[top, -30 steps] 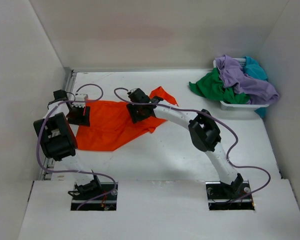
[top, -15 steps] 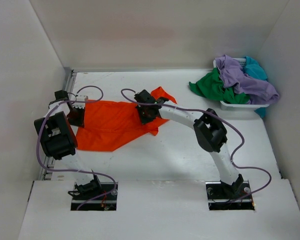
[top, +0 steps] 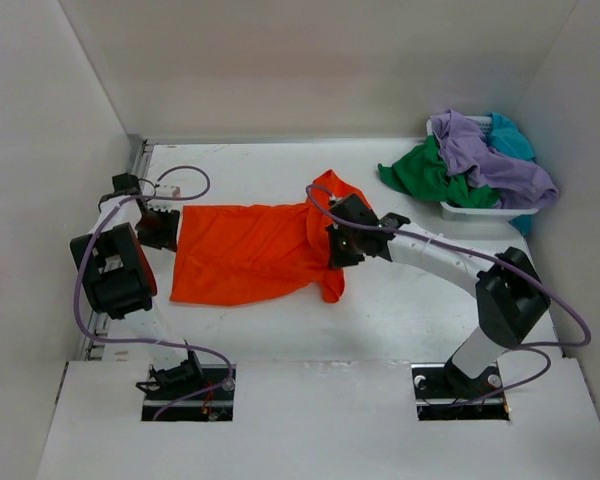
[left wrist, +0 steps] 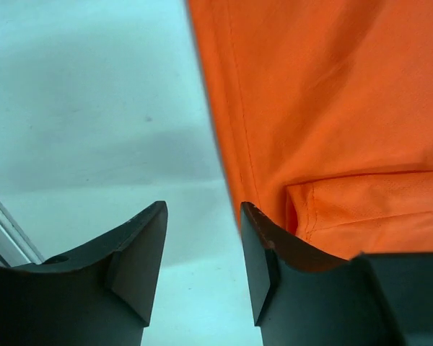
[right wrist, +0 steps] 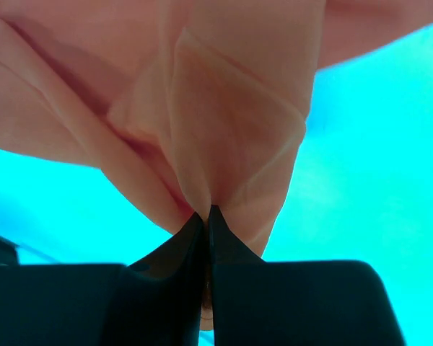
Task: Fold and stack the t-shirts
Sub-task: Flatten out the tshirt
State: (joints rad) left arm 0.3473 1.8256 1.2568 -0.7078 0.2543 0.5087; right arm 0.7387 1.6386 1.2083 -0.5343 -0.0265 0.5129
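Orange cloth is pinched between the closed tips of the right gripper (right wrist: 208, 214), which holds a bunched fold of the bright orange soft t-shirt (top: 242, 255). The shirt lies spread on the white table (top: 400, 310) with its long axis running left to right, from the left gripper (left wrist: 202, 216) to the right gripper. At its right end two flaps stick out, one toward the far wall and one toward the near edge. The left gripper's jaws stand apart with only bare table between them, and the shirt's stitched edge lies just beside one finger. Well apart, at the far right, a white plastic mesh basket (top: 480, 211) holds a heap of the lavender purple t-shirt (top: 495, 160), the green t-shirt (top: 425, 172) and the teal blue t-shirt (top: 510, 138).
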